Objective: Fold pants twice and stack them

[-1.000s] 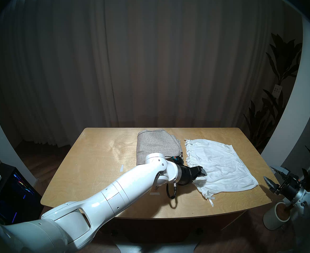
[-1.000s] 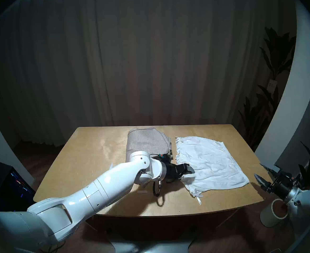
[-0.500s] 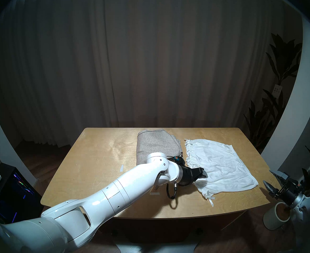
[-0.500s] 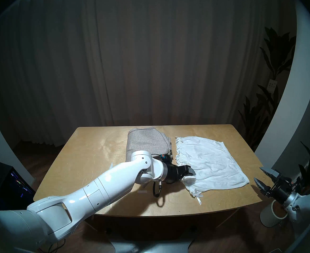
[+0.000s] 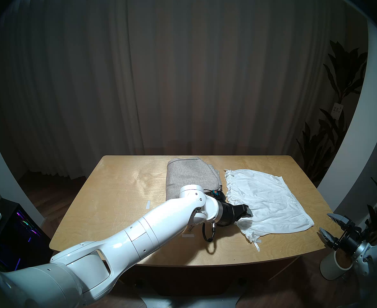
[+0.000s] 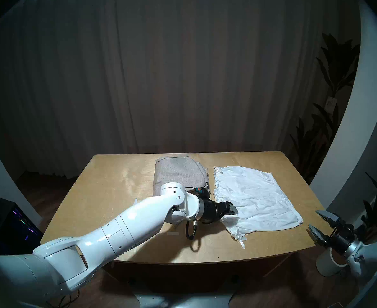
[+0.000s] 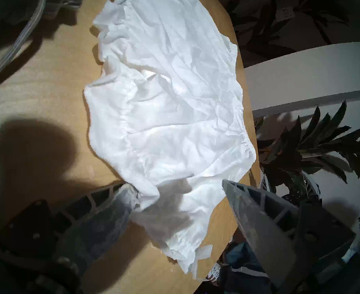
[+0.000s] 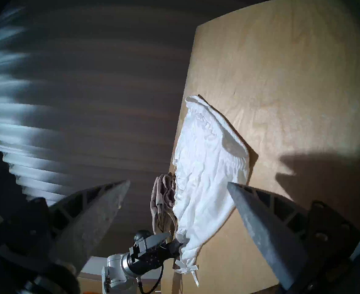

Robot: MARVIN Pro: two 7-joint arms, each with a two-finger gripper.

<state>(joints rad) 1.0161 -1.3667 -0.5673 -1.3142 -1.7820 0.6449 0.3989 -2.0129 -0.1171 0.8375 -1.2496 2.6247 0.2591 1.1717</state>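
Item one: white shorts (image 5: 265,203), spread flat on the right half of the wooden table (image 5: 116,200), ribbon ties toward the near edge. Our left gripper (image 5: 245,215) stands with fingers apart astride the shorts' left near edge; in the left wrist view one finger (image 7: 119,204) lies under the hem, the other (image 7: 249,204) above the cloth. Item two: grey-beige pants (image 5: 189,176), folded, just left of the shorts. Our right gripper (image 5: 328,224) hangs spread wide off the table's right edge, empty.
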